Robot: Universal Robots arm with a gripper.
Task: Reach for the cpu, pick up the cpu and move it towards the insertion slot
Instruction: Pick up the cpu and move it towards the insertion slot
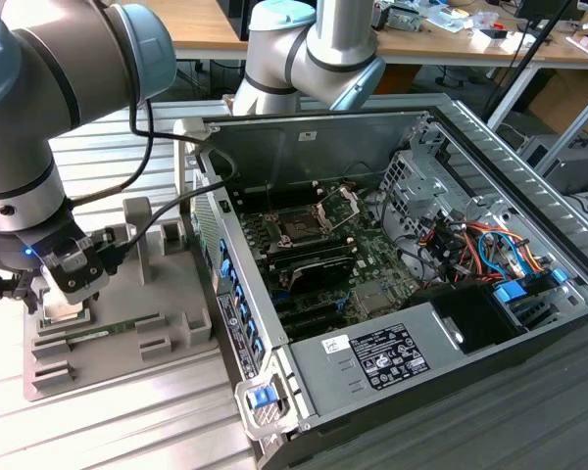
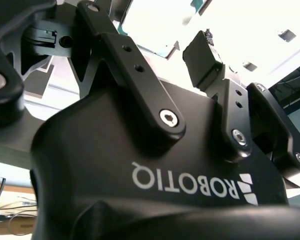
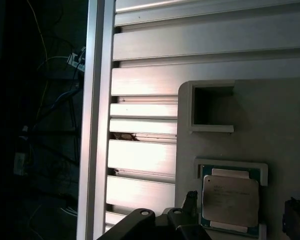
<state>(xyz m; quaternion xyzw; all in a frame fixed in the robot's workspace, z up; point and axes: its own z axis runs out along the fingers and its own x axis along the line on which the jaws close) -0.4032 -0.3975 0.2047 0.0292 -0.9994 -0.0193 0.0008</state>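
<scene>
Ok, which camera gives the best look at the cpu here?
The first wrist view: the cpu lies in its grey holder, metal face clear. The exterior view gives a pale sliver beneath the gripper; the second wrist view faces the gripper's body.

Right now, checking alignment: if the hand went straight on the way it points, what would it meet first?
Probably the cpu, lying in the grey holder between the fingers of the hand in the first wrist view; depth is unclear.

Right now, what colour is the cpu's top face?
Pale silvery; the cpu shows best in the first wrist view.
</scene>
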